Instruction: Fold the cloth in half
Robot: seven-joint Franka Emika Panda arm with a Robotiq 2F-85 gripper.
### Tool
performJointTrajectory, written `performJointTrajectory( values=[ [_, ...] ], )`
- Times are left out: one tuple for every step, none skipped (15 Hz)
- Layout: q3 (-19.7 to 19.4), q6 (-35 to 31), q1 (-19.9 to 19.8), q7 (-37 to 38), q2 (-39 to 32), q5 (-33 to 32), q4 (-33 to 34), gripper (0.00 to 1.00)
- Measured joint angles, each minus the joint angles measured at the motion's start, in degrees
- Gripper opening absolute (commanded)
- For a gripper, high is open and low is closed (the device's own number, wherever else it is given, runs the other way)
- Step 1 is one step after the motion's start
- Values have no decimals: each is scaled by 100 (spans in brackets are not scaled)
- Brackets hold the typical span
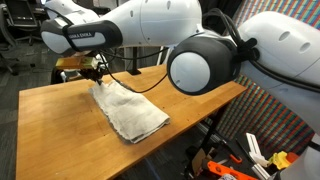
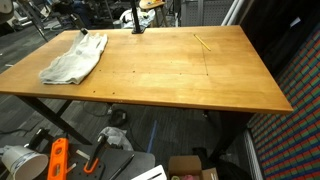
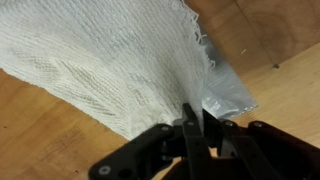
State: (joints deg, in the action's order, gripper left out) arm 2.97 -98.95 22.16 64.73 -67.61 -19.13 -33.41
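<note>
One wood table (image 2: pixel 200 70), cloth (image 2: pixel 72 60) nr corner — end effector (image 3: pixel 194 120) pinching it, cluttered rm

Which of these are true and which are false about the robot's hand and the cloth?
1. The hand is shut on the edge of the cloth. True.
2. The cloth is bright red. False: it is off-white.
3. The cloth rests on a wooden table. True.
4. The cloth sits in the middle of the table. False: it lies near one corner.
</note>
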Motion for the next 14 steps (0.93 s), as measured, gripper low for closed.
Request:
performJointTrajectory(
  values=[
    [-15,-2,1,2,0,-8,4,2],
    [-28,-2,1,10,0,-10,9,2],
    [-39,-2,1,16,0,-11,17,2],
    [-47,-2,1,20,0,-11,27,2],
    [-53,-2,1,33,0,-11,37,2],
    [-58,-6,1,54,0,-11,50,2],
    [-63,-10,1,85,0,-11,68,2],
    [-70,-13,1,120,0,-11,87,2],
    [-77,-17,0,161,0,-11,106,2],
    [-84,-17,-1,202,0,-11,127,2],
    [-88,-17,-4,245,0,-11,148,2],
    [-90,-17,-8,280,0,-11,162,2],
    [-90,-17,-12,307,0,-11,170,2],
    [-90,-17,-16,319,0,-11,171,2]
  ],
)
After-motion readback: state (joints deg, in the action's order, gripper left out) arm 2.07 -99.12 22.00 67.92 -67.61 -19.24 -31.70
